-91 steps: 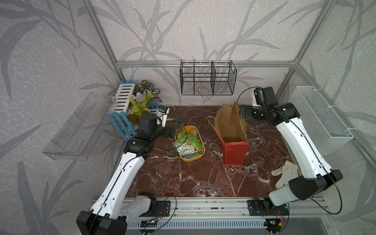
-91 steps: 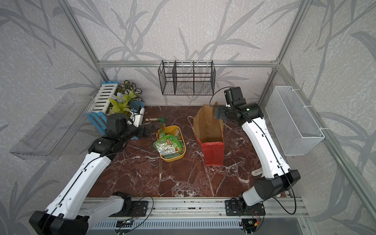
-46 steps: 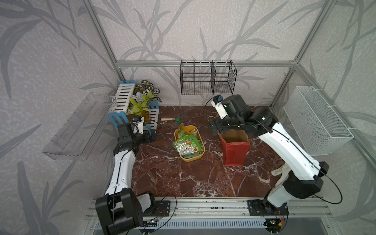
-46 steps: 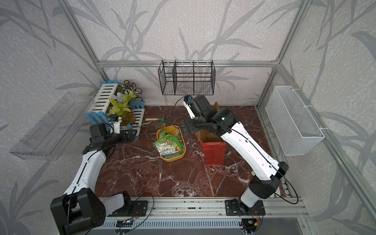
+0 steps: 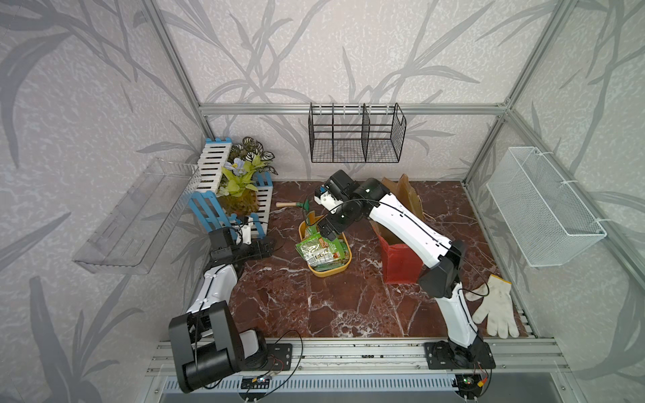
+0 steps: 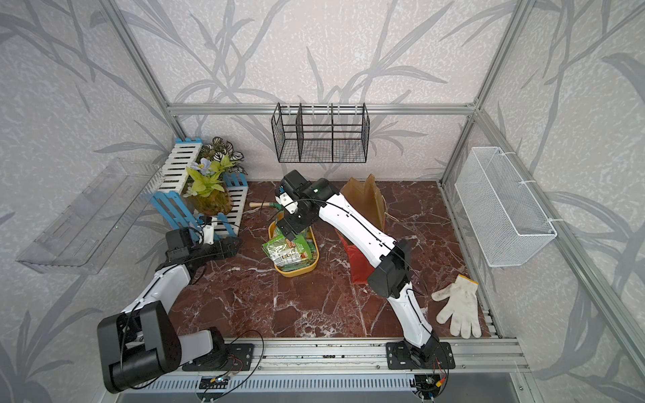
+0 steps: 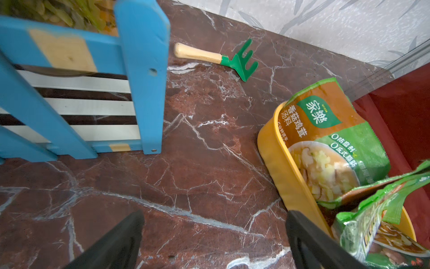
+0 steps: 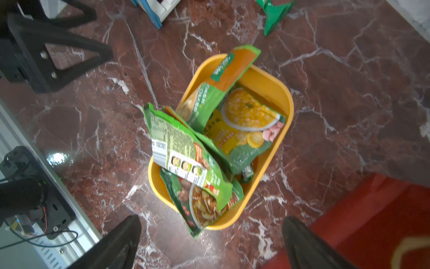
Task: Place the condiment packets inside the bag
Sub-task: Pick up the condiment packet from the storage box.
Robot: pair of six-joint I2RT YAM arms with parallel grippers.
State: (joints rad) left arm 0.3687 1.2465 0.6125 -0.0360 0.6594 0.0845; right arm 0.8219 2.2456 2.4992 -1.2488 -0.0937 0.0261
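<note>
Several packets (image 8: 186,151) lie heaped in the tray (image 8: 289,111), directly below the right claw (image 8: 210,223). This claw hangs over them with its jaws wide apart and empty, I think because the packets are broad and it needs room to come down around one. The top packet leans with one edge raised toward the claw, which offers a good place to pinch. The bag (image 5: 398,261) stands upright just beside this claw, on the side away from the left claw (image 7: 214,219), so the carry should be short. Whether any packet is already inside, I cannot tell. The left claw, also apart and empty, is low over the table (image 7: 186,186) with the tray next to one finger, perhaps to leave the way free.
</note>
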